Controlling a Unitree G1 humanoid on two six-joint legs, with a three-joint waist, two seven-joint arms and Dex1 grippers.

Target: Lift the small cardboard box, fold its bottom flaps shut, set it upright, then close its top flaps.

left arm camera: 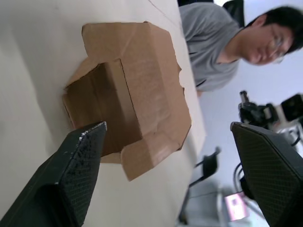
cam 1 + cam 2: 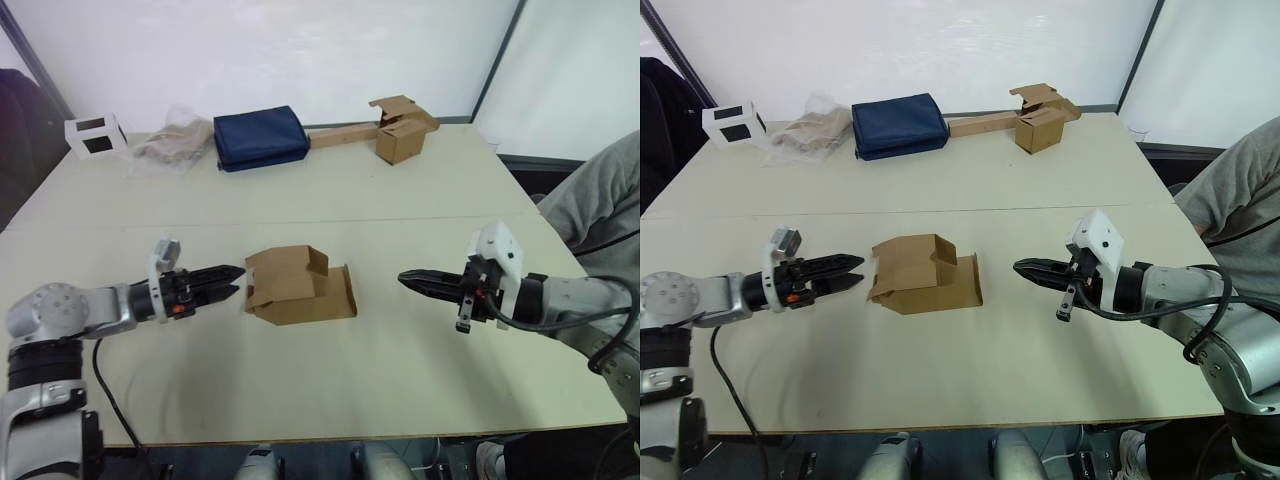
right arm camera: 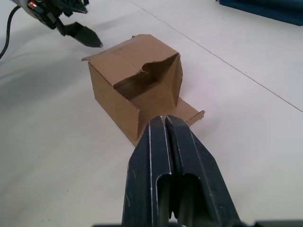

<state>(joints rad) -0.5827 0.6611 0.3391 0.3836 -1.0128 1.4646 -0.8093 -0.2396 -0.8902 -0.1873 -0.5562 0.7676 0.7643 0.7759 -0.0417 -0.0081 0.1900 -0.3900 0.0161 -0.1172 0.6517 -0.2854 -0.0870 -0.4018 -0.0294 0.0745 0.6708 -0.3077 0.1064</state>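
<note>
Your left tool [image 2: 232, 281], fingers apart, sat just beside the small cardboard box [image 2: 297, 287]; your clenched right tool [image 2: 410, 280] was farther off.

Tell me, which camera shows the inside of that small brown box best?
The right wrist view: the small cardboard box lies on its side, its hollow interior open to that camera. The left wrist view shows the other open end; the head views show its outside.

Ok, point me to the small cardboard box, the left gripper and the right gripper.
small cardboard box [image 2: 290, 290], left eye view, on its top side panel.
left gripper [image 2: 236, 281], left eye view, midway between its open fingers' tips.
right gripper [image 2: 403, 279], left eye view, at the tips of its shut fingers.
</note>
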